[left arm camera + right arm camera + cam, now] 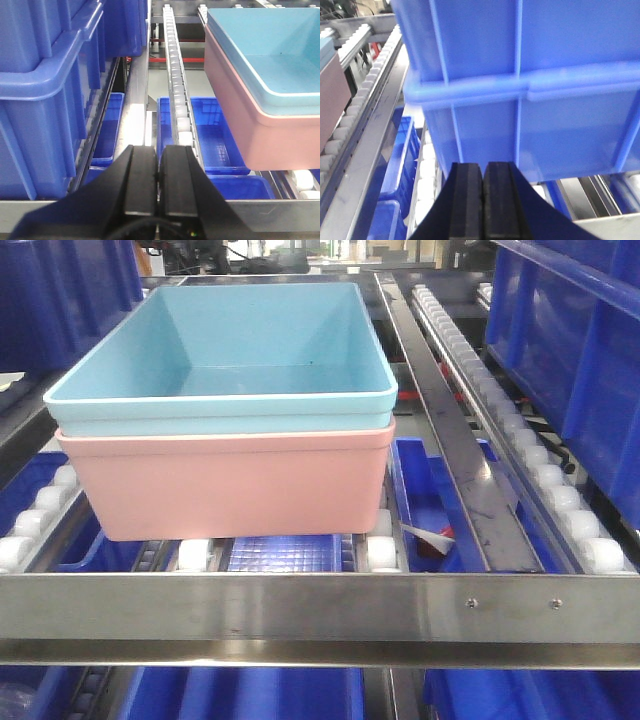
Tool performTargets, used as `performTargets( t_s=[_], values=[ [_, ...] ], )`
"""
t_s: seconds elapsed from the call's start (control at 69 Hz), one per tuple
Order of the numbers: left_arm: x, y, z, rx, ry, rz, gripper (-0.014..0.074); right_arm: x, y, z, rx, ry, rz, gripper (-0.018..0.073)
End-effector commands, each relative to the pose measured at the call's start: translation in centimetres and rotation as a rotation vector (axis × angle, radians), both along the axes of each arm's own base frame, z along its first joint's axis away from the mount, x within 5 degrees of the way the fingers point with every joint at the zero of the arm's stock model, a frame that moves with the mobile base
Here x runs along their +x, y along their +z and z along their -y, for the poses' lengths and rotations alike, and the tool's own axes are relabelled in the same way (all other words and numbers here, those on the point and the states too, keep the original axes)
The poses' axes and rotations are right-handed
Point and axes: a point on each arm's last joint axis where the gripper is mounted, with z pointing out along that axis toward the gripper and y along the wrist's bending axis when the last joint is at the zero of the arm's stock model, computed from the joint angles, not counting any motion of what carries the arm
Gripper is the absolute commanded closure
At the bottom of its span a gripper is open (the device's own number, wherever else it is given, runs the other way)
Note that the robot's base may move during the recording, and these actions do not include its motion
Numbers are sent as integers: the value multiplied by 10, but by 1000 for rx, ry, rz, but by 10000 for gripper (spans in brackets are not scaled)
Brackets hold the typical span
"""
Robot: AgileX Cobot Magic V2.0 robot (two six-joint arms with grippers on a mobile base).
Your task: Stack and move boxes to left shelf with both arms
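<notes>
The light blue box (230,350) sits nested in the salmon pink box (230,485). The stack rests on the steel shelf's white rollers (380,550), behind the flat front bar (320,605). In the left wrist view the stack is at the right, blue box (270,50) in pink box (250,125). My left gripper (158,152) is shut and empty, left of the stack and apart from it. My right gripper (483,170) is shut and empty, facing a dark blue bin (530,85). The pink box edge (329,105) shows at far left. Neither gripper shows in the front view.
Dark blue storage bins stand at both sides: at the left (45,85) and at the right (580,340). More blue bins (205,125) lie on the level below. A roller track (175,75) and steel rails (440,410) run lengthwise beside the stack.
</notes>
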Motion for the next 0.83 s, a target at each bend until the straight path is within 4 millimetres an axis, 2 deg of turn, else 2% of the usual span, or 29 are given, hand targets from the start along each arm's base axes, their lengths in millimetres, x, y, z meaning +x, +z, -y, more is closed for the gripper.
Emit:
performTargets(
  t_s=[0.0, 0.812],
  values=[
    [0, 0, -2, -12, 21, 77, 601, -4, 10, -1, -22, 8, 139, 504],
    [0, 0, -2, -11, 19, 68, 601, -6, 12, -1, -23, 10, 168, 504]
  ],
)
